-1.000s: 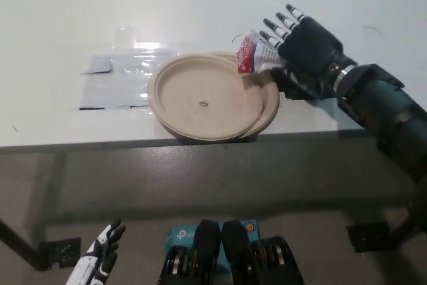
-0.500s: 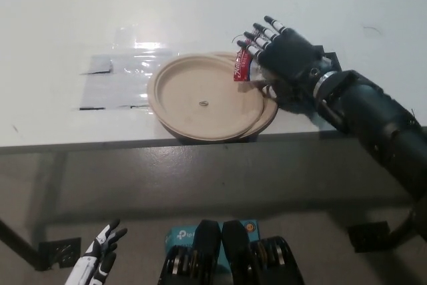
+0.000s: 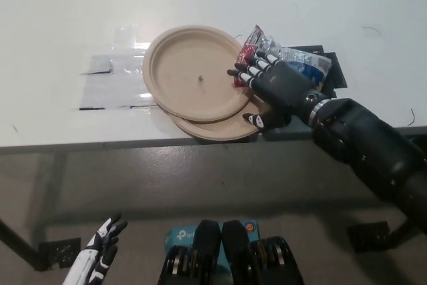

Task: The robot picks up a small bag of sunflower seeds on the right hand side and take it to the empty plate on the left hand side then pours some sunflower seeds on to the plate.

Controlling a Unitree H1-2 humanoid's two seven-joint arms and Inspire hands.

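The right hand (image 3: 270,85) is open beside the seed bag (image 3: 253,48) at the plate (image 3: 193,71)'s right rim; grip it, then tip it inward so seeds land centrally. Left hand (image 3: 100,261) hangs spread, empty, far below the plate

Black right arm comes in from the lower right, forearm angled up and to the left, wrist roughly level, right hand (image 3: 273,88) back-side up with fingers (image 3: 248,71) stretched forward and slightly spread, thumb tucked low on the near side. That hand grips nothing. White left hand (image 3: 100,253) rests low at the bottom left, well apart from the right, fingers apart and pointing up, holding nothing
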